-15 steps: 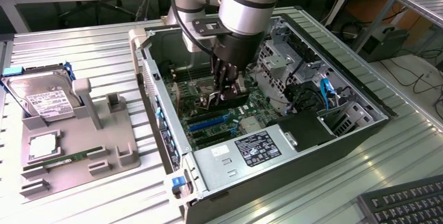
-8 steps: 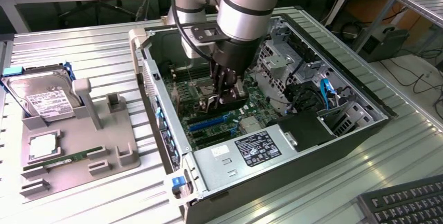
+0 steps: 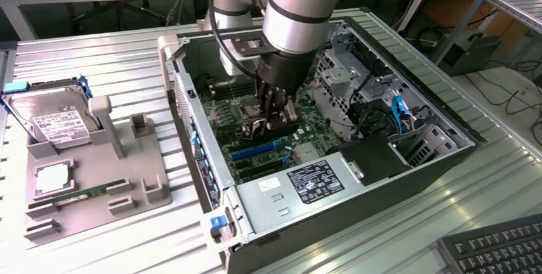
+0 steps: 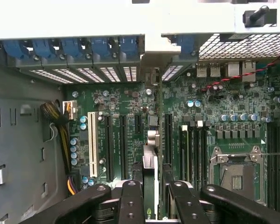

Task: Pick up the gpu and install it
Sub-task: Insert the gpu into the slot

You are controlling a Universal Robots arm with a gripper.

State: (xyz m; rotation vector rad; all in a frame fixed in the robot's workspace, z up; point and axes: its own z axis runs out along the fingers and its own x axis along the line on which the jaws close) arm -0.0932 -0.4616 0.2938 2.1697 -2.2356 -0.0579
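1. gpu (image 4: 150,179), a thin green circuit-board card with a silvery metal end bracket: clamped in my gripper (image 4: 153,189) and standing on edge (seen edge-on in the wrist view).
2. My black fingers (image 4: 130,198) are pinched narrow, one on each side of the card.
3. The exterior view has my gripper (image 3: 273,118) reaching down into the open black-and-grey metal computer case (image 3: 423,160).
4. The card is over the green motherboard (image 4: 126,93), running along the long black expansion slots (image 4: 122,140). Its bracket end points toward the row of blue plastic clips (image 4: 70,46) on the case wall.
5. I can't tell if its lower edge touches a slot or sits just above.
6. A long white slot (image 4: 92,137) lies beside the black ones, near the card.
7. On the exterior view's left, a grey plastic tray (image 3: 136,179) sits on the ribbed metal table (image 3: 101,65). It holds a silver hard drive with a white label (image 3: 55,122) and a slim green memory stick (image 3: 80,195), both well apart from the card.
8. A black keyboard (image 3: 499,248) sits in the exterior view's lower right.
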